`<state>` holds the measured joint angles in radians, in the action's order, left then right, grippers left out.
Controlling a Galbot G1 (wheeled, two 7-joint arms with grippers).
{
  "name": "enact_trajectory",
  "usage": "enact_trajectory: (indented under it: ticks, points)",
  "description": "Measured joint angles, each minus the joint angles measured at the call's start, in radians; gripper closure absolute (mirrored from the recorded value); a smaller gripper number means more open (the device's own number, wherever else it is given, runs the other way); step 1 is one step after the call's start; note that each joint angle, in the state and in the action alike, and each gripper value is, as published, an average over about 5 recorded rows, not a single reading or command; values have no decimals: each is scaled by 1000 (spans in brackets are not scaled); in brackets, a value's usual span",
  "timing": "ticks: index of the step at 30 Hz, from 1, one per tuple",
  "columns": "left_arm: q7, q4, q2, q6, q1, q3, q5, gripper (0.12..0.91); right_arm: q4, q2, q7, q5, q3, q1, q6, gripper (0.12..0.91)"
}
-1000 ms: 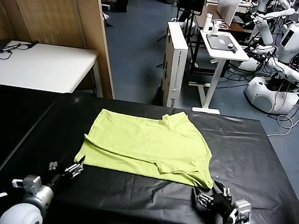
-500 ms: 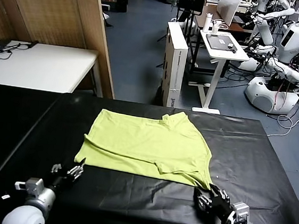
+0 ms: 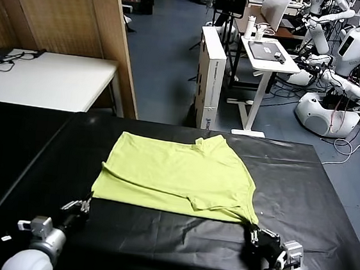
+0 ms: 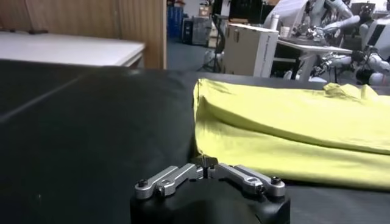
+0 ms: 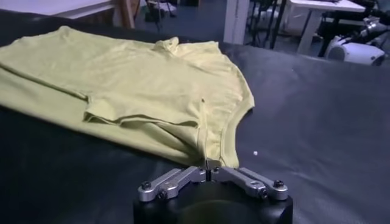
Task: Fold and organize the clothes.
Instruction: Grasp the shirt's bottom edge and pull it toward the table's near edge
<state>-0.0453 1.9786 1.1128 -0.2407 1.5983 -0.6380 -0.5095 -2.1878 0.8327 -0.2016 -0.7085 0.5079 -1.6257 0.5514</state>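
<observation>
1. Head view: the T-shirt lies flat near the middle of the black surface, already folded to a broad band with its collar at the right end. The left hand sits low at the near left corner of the shirt, and the right hand at the near right corner. Both arms come up from the near edge, one at each end of the shirt; I judge this is so the near edge can be lifted evenly and carried over for the next fold.

2. Left wrist view: the left hand has its fingers nearly closed, tips almost meeting just at the shirt's near corner. The fabric edge lies right beside the tips, but whether any cloth is actually pinched between them I cannot tell. The hand rests low against the surface, which suits catching a thin edge.

3. Right wrist view: the right hand is fully closed, and here the shirt's corner runs straight down into the closed tips, so it appears to have hold of the near corner. A folded sleeve lies on top nearby. If the left grip proves empty, lifting would likely drag the shirt askew.
</observation>
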Motion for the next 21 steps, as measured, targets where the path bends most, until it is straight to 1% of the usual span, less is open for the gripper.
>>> enact_trajectory:
  ticks: [5,9,21]
  points:
    - [-2,31,1,0,58,-30,24,885,-39,-17,-7,-39,17,-24,40,885]
    - [-1,50,2,3,107,-57,23,885,-73,-28,-6,-47,32,-50,58,885]
    - [1,103,10,5,218,-125,13,885,-125,-35,-6,-38,50,-113,64,885]
